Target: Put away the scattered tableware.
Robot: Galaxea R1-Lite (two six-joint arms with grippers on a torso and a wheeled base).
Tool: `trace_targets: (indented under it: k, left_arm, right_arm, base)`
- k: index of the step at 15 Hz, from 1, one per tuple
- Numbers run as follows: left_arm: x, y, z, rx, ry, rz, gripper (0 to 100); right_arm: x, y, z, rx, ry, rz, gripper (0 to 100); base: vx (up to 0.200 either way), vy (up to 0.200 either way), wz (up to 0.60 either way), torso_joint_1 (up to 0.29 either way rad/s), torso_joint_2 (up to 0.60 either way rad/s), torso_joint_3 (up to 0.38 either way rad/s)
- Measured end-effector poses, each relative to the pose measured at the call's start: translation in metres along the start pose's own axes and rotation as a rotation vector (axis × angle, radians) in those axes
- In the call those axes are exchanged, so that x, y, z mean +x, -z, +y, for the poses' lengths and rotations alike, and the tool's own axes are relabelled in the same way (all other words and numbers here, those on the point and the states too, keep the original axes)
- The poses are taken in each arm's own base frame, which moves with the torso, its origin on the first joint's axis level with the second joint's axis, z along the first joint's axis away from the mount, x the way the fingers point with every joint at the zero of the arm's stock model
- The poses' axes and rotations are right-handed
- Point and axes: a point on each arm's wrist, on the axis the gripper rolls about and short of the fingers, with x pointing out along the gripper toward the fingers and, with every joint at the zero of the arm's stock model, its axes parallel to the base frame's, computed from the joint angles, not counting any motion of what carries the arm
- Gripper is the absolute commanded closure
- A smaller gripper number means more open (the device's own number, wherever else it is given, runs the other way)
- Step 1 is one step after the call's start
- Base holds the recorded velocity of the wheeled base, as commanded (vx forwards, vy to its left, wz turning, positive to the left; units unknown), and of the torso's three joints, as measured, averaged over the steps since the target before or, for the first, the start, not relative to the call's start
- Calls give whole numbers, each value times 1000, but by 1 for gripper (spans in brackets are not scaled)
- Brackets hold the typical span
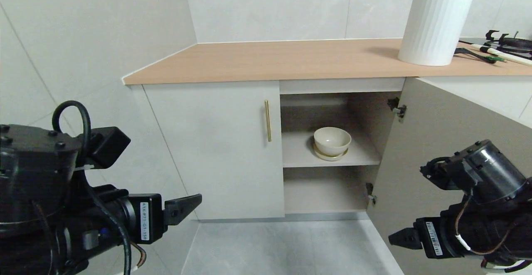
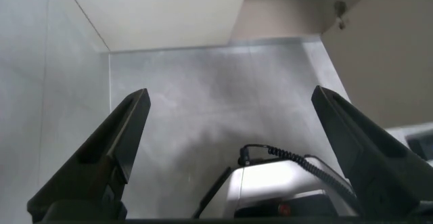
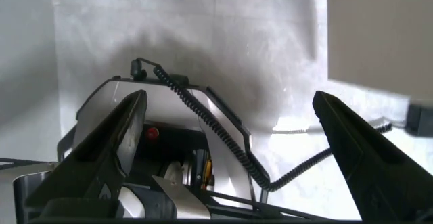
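Cream-coloured, the bowl (image 1: pixel 331 140) is seen standing upright on a small plate (image 1: pixel 329 157) with a yellowish rim, and both are set on the middle shelf (image 1: pixel 299 152) of the cabinet, toward the right part of that shelf. The compartment is exposed because the right door (image 1: pixel 432 150) is swung fully outward on its hinges, while the left door (image 1: pixel 216 150) is closed, its slim brass handle (image 1: pixel 267 121) lying just beside the opening. The lower shelf (image 1: pixel 324 194) is seen below the bowl's shelf. A wooden countertop (image 1: pixel 270 59) runs above the cabinet and ends against the tiled wall at the left. On its right part a tall white ribbed container (image 1: pixel 434 25) is placed upright, and just beside it, nearer the stove (image 1: pixel 513 42), a green-handled utensil (image 1: pixel 478 54) and a pale-handled one (image 1: pixel 505 55) are laid flat. The left gripper (image 2: pixel 230 95) is held low before the closed door, over the grey floor (image 1: pixel 291 246), well apart from the bowl; its jaws are spread wide and nothing is held between them. The right gripper (image 3: pixel 230 97) is held low at the other side, near the lower edge of the open door, also well apart from the bowl; its jaws are likewise spread wide, with nothing gripped. In both wrist views grey floor tile is seen between the dark fingers.
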Motion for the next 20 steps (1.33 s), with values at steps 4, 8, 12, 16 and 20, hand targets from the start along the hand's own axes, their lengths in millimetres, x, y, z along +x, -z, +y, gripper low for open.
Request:
trace_targets:
  k: [4,8,12,16,20]
  left_arm:
    - [-1,0,0,1,1,-4,0]
    - [-1,1,1,16,-1,0,0]
    - [1,4,1,49,-4,10,0]
    - [0,4,2,50,-3,9,0]
    - [0,4,2,48,-3,7,0]
  right_arm:
    - [-5,2,1,-11,-12,-14,0]
    - [-18,5,2,-24,-39,-53,0]
    - [-30,7,-1,-33,-45,-92,0]
    - [-44,15,-9,-69,-4,-30,0]
    - [-63,16,-18,-66,38,27,0]
  base:
    - [-100,0,0,1,1,1]
    - [0,0,0,0,0,0]
    - [0,-150,0,-2,3,-1]
    - [0,-200,0,8,4,2]
    - [0,-200,0,2,4,2]
